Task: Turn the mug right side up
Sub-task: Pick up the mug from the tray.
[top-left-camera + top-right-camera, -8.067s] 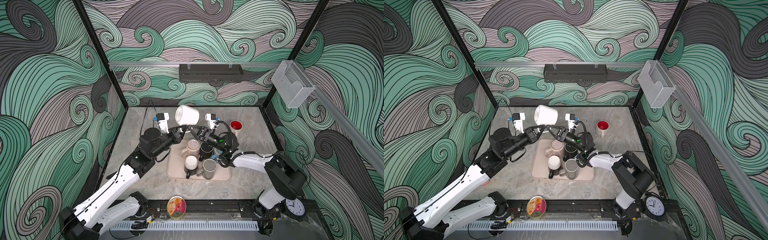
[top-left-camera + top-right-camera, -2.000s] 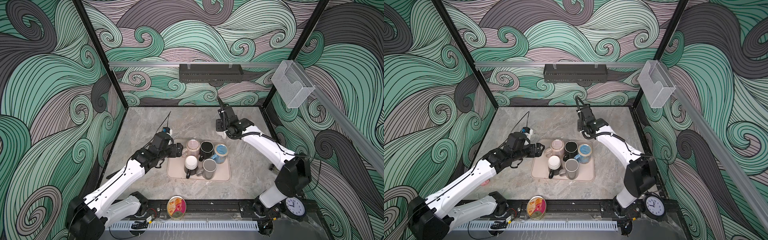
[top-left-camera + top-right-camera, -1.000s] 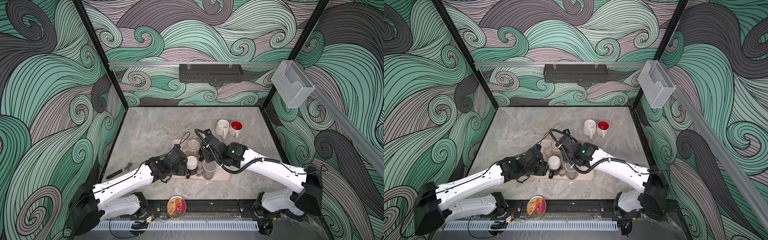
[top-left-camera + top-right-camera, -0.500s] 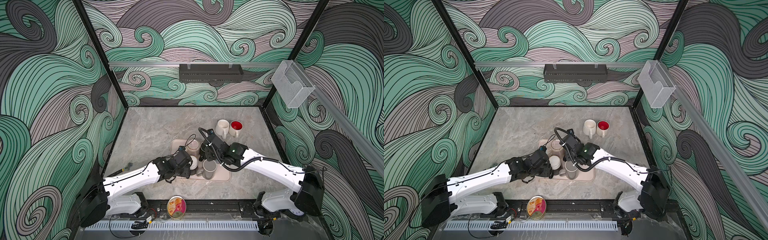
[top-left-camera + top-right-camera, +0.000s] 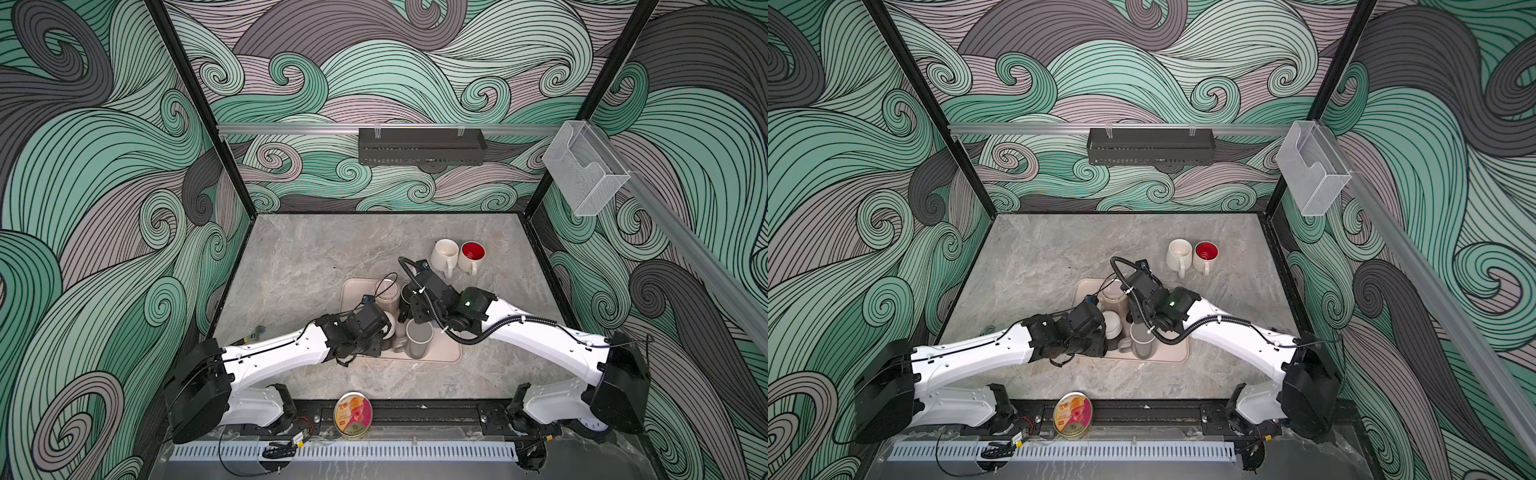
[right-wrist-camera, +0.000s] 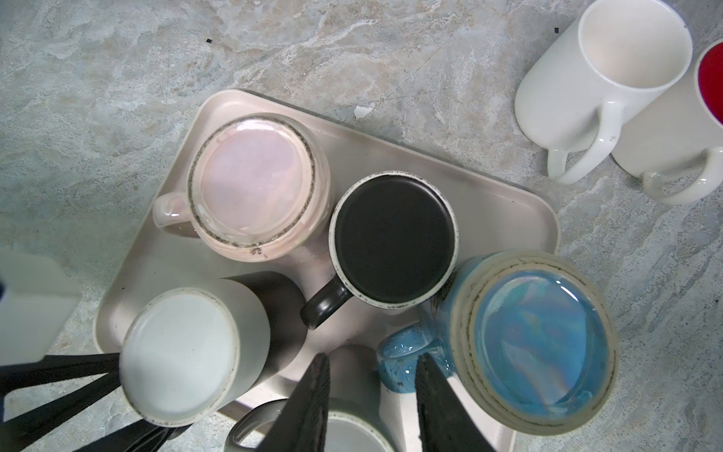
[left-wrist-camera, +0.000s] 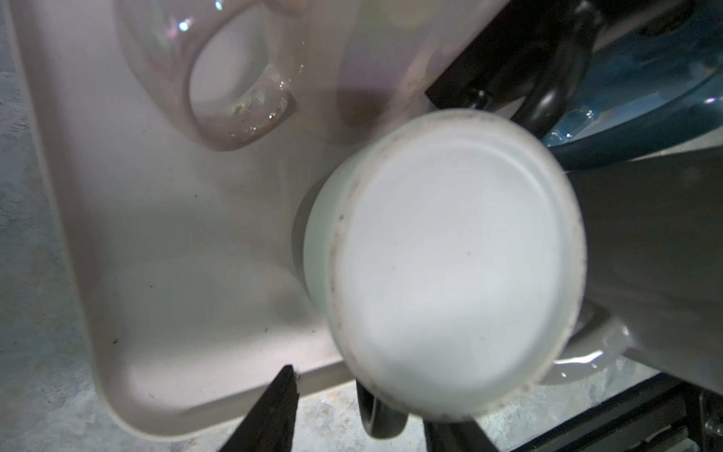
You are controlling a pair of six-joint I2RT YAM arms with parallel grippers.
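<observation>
L pincer straddles inverted white-based mug, prob. at handle, for flipping; clamp unclear. R pincer spread over blue mug.

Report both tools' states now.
Left tool: open, beside the white-based mug.
Right tool: open, empty, by the blue mug's handle.

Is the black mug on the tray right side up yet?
No, the black mug stands on the tray with its flat base facing up.
</observation>
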